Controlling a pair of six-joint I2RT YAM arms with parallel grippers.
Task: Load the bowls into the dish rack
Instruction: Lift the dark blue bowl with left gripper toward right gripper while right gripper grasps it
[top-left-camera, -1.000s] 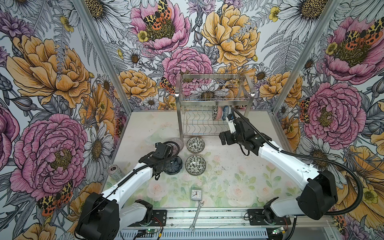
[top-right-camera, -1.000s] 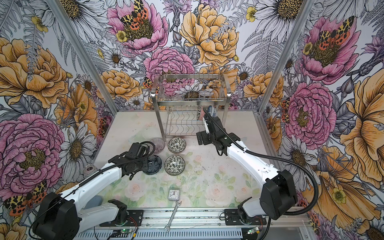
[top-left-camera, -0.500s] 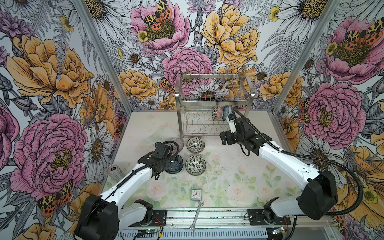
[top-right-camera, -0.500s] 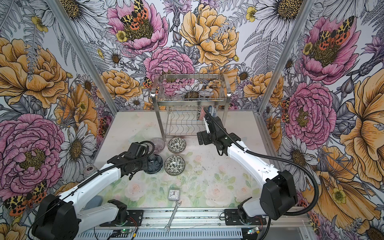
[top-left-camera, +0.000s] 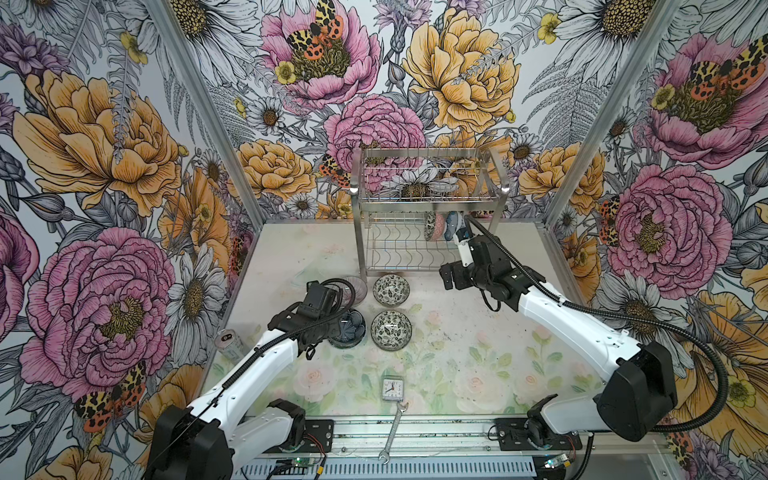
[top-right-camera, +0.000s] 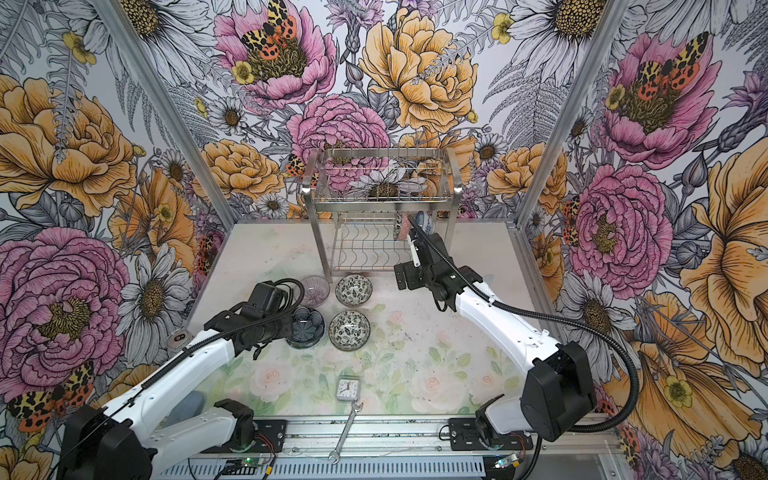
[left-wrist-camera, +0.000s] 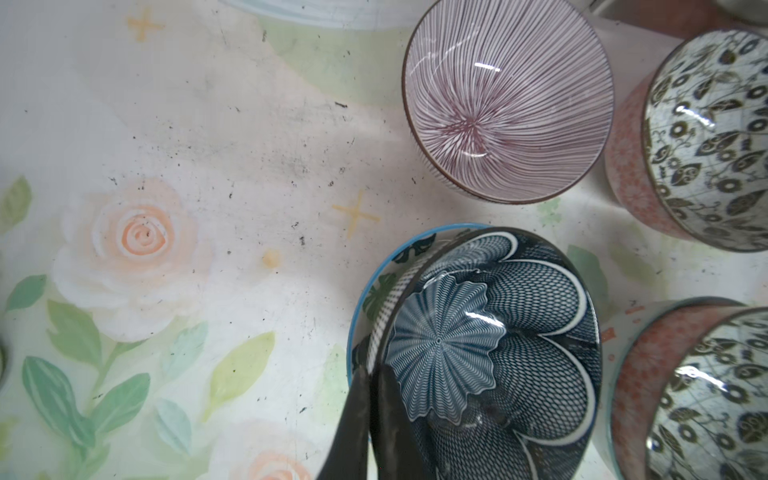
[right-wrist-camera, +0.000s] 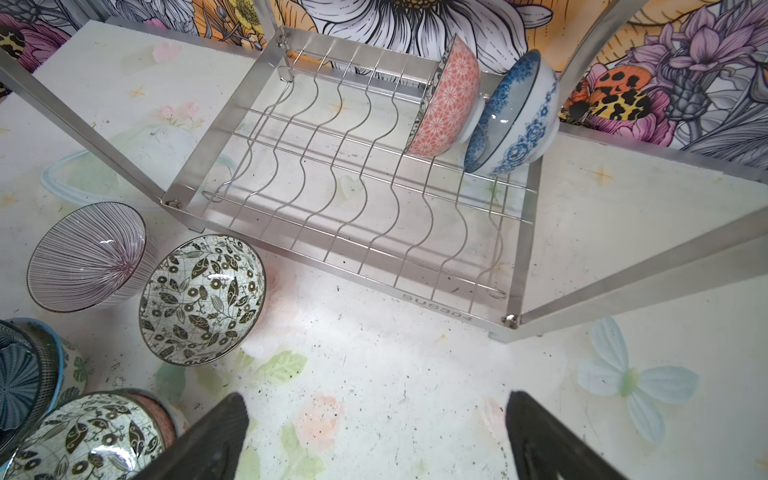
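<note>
Dark blue petal bowl (left-wrist-camera: 519, 316), rim pinched between left fingers (left-wrist-camera: 353, 419), one inside

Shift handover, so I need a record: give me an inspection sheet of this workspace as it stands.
Surface: floral-print tabletop, speckled with dark marks.
Job's things: dish rack at the back, pink bowl and blue-white bowl on edge in its lower tier; striped bowl, two black-white floral bowls, dark blue bowl nested in leaf bowl.
Clutter: clock, wrench, can.
Grippers: left gripper shut on dark blue bowl's rim; right gripper open, empty.
Cables: black hose along each arm.
Surroundings: floral walls.
</note>
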